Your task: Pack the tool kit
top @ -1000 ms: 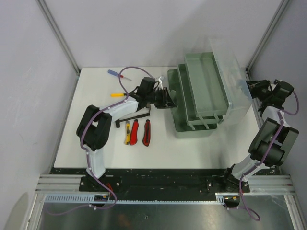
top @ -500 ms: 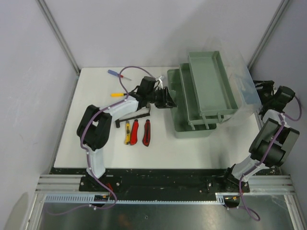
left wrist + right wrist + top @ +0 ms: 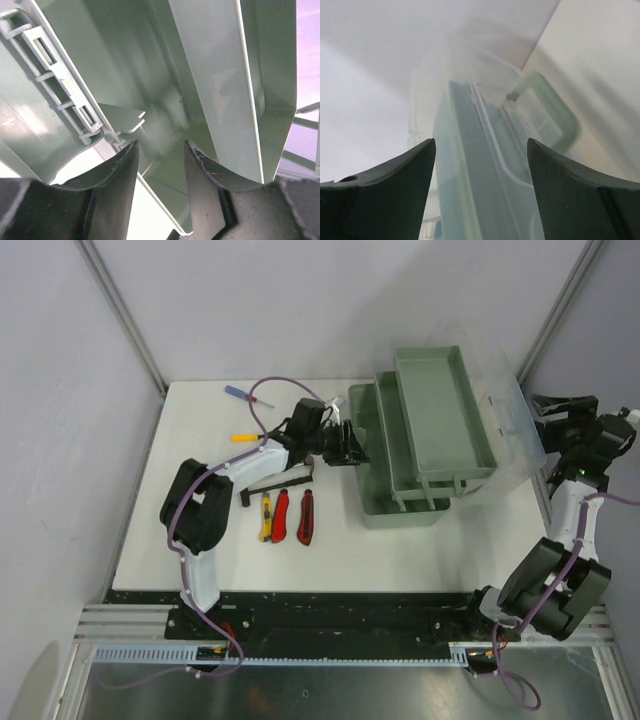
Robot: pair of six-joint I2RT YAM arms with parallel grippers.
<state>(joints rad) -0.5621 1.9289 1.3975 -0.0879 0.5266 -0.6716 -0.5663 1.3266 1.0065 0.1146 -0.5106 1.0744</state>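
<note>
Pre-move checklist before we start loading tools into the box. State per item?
1. Toolbox open: ok, the clear lid stands up on its right side.
2. Tray exposed: ok, raised above the base.
3. Left gripper free: ok, jaws open at the box's left rim, holding nothing.
4. Right gripper free: ok, jaws open facing the lid.
5. Right gripper clear of the lid: cannot tell.
6. Tools packed: not ok. The hammer, knives and screwdrivers lie on the table, left of the box.
</note>
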